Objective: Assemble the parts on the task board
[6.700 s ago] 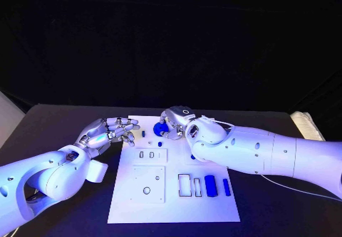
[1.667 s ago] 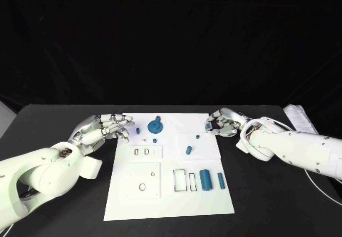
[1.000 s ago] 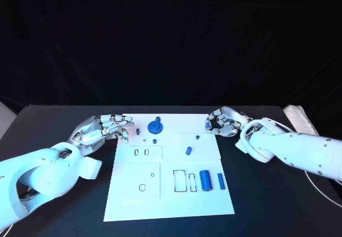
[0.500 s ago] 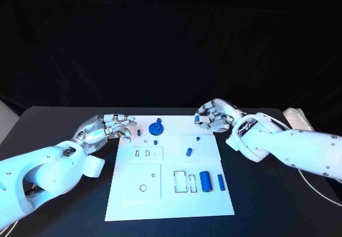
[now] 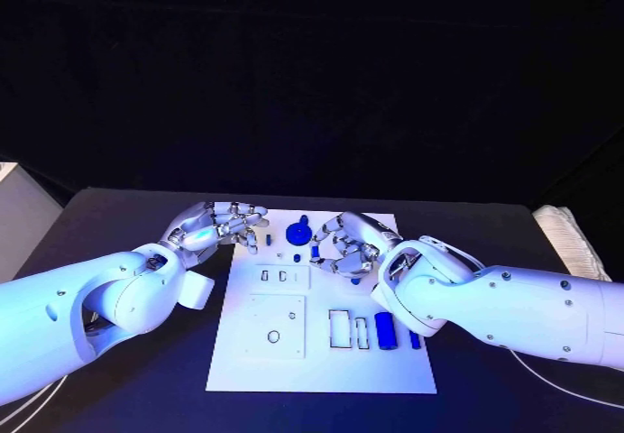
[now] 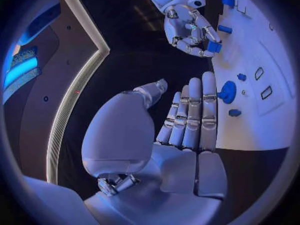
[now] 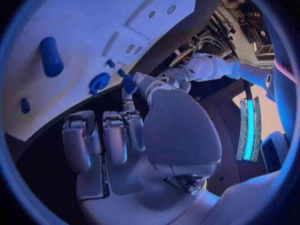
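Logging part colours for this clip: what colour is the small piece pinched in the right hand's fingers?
Blue. The small piece held by the right hand shows best in the left wrist view.

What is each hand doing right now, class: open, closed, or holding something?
Left hand: open, fingers straight, holding nothing.
Right hand: holding a small blue part at its fingertips above the task board.
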